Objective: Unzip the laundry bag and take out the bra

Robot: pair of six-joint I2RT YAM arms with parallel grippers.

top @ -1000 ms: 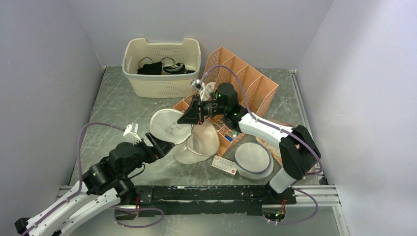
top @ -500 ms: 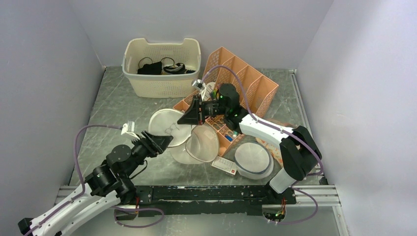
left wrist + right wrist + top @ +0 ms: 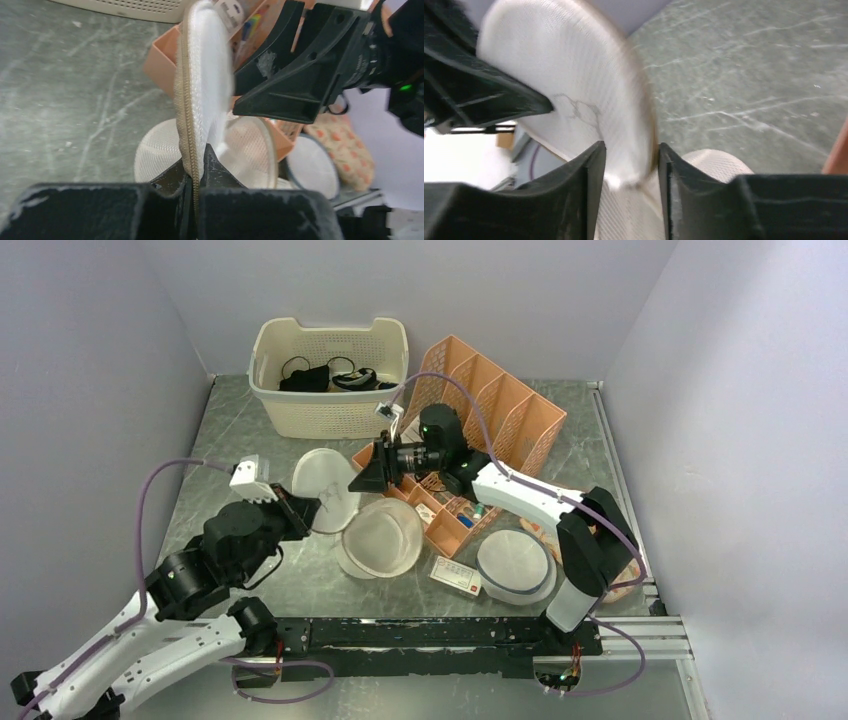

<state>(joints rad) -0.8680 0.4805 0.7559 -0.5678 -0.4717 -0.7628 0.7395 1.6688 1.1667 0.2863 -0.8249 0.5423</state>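
Your left claw [image 3: 194,161] pinched the white round mesh laundry bag [image 3: 207,75]; the right claw [image 3: 628,152] straddled it, grip unclear. Tugging risked slipping it free.

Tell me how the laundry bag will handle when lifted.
Likely light: the left gripper holds the laundry bag upright with just a fingertip pinch on its zipper rim. Probably semi-stiff at the rim, since the raised flap holds a round shape. The mesh looks soft and may crumple in the right gripper.
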